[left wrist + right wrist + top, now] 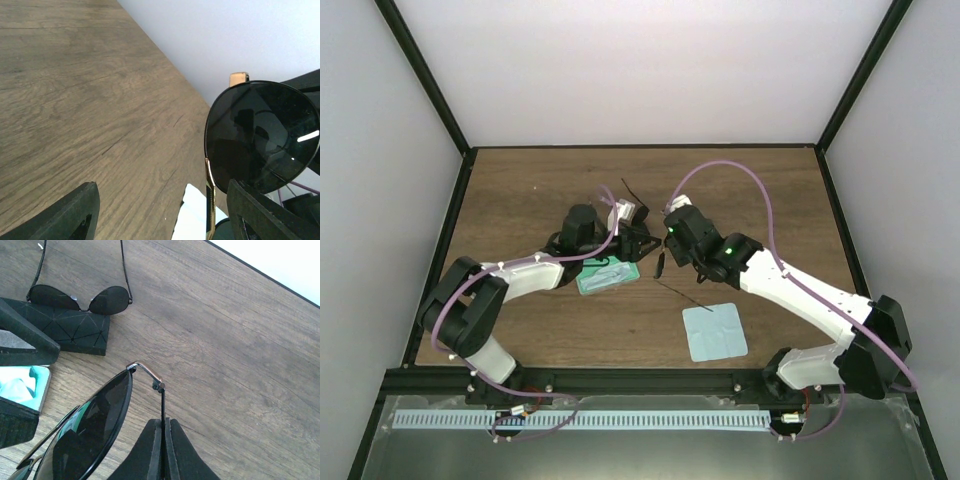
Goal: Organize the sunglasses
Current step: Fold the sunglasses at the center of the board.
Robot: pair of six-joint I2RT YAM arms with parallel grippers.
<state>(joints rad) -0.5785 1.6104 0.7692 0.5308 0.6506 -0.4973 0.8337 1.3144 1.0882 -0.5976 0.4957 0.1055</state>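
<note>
**A:** What was the right hand doing?

**B:** It was closed, both fingers pressed together on the thin wire frame of the sunglasses, right by the hinge. In its wrist view the dark lens hung out to the left of the fingers, held above the worktop.

**A:** And the left hand?

**B:** Its fingers stood well apart, with nothing clamped between them. One round lens of the sunglasses sat just over the finger on the right of its wrist view. I could not tell whether they touched.

**A:** So the two hands were close?

**B:** Yes. From above they were near each other around the middle of the worktop, with the sunglasses between them.

**A:** What lay further out?

**B:** The second pair lay beyond the left hand. Its lenses were at the far edge of a black case with a triangle pattern, and its arms stretched away across the wood. A teal case lay just beside the left hand on the near side. A light blue cloth lay nearer the right arm's base, well apart from both pairs.
</note>
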